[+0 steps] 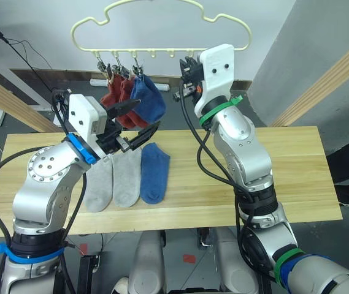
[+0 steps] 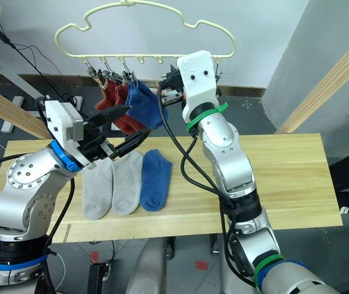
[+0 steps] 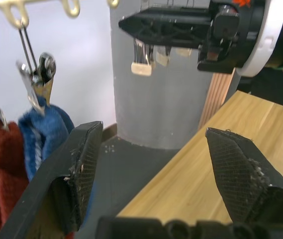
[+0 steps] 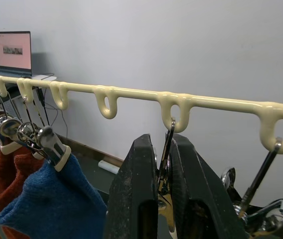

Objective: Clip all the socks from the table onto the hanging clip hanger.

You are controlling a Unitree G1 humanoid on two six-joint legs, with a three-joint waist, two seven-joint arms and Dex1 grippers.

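We pinch an empty clip (image 4: pixel 167 172) with our right gripper (image 4: pixel 162 199) upper centre; our left gripper (image 1: pixel 134 122), fingers spread empty, must next fetch the blue sock (image 1: pixel 154 173).

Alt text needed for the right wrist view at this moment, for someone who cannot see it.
The right gripper is pinched shut on a metal clip hanging from the pale yellow clip hanger. Further along the bar, one blue sock and two red socks hang clipped; a laptop sits in the background.

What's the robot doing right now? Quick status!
Right gripper pinching a hanger clip. Left gripper open, empty. Three socks hung, three on table. Nothing blocking.
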